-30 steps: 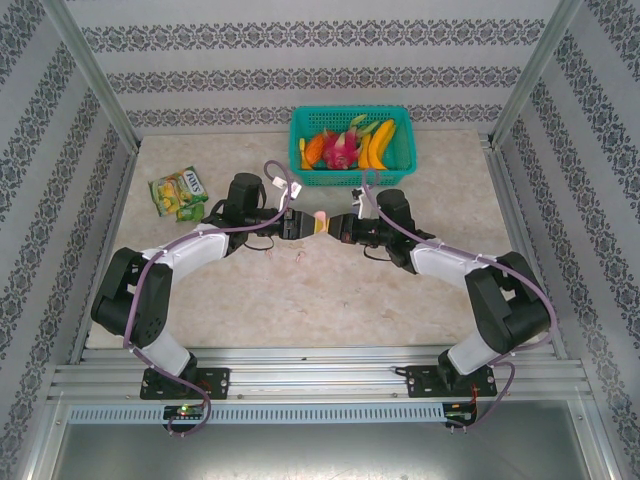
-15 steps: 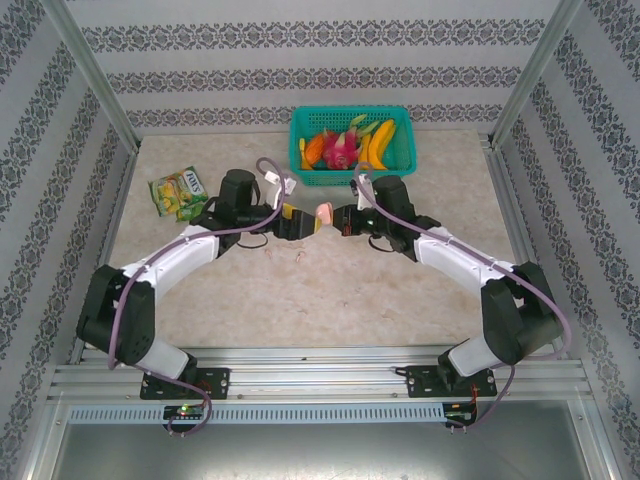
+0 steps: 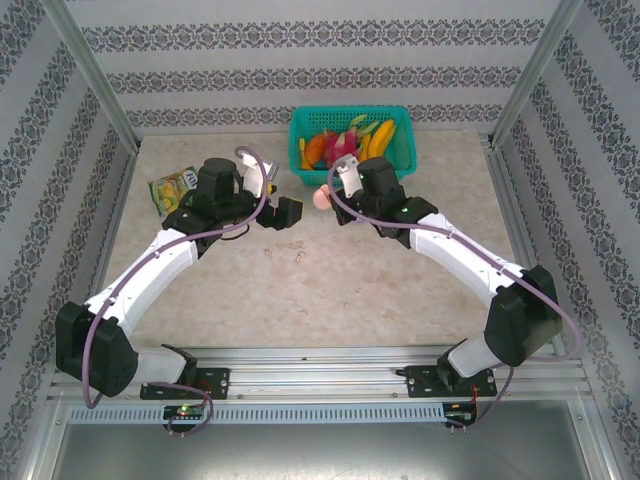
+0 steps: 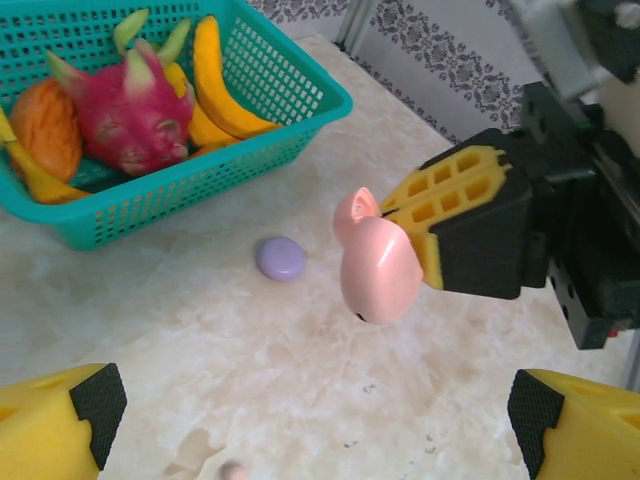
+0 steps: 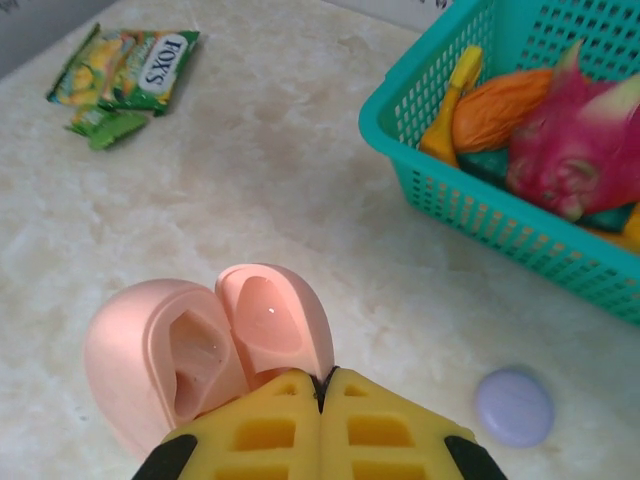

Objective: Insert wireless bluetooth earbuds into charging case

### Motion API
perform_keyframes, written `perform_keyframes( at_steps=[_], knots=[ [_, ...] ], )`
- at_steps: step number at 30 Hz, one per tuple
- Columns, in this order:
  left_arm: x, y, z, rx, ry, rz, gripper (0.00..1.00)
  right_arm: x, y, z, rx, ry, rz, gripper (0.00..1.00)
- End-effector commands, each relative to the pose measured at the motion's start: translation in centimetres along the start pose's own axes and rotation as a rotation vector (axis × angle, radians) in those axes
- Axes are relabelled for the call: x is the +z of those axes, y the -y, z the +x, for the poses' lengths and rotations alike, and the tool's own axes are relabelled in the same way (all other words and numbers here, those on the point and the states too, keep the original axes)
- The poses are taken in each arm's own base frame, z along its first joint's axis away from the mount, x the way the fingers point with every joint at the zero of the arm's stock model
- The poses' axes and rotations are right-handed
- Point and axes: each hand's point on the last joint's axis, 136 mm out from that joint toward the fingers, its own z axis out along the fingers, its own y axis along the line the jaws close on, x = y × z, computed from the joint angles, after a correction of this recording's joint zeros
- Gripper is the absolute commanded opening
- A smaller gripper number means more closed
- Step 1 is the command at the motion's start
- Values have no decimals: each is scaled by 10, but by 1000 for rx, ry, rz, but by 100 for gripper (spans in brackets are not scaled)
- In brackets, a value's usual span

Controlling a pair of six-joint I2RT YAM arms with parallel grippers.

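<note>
Above the far half of the bench, my right claw pinches the hinge end of a pink case, its lid standing ajar and its hollow turned away from my left claw. I cannot tell whether anything sits inside. My left claw is spread wide, nothing between its yellow pads, and hangs just beside the case without touching it. A tiny pink earbud lies on the bench beneath my left claw, cut off at the bottom of the left wrist view. A round purple case rests shut on the bench just in front of the green basket of fruit at the far edge. A snack packet lies toward the far left corner.
</note>
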Motion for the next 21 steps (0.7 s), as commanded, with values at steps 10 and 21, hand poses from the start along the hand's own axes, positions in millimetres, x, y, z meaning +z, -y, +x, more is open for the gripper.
perform_keyframes(
  at_steps=[10,21],
  knots=[
    [12,0,44,-12,-284,135,100,-13,0,-33,-370,101,199,0],
    [11,33,48,-33,-399,413,90,-24,-18,-17,-387,100,93,0]
  ],
)
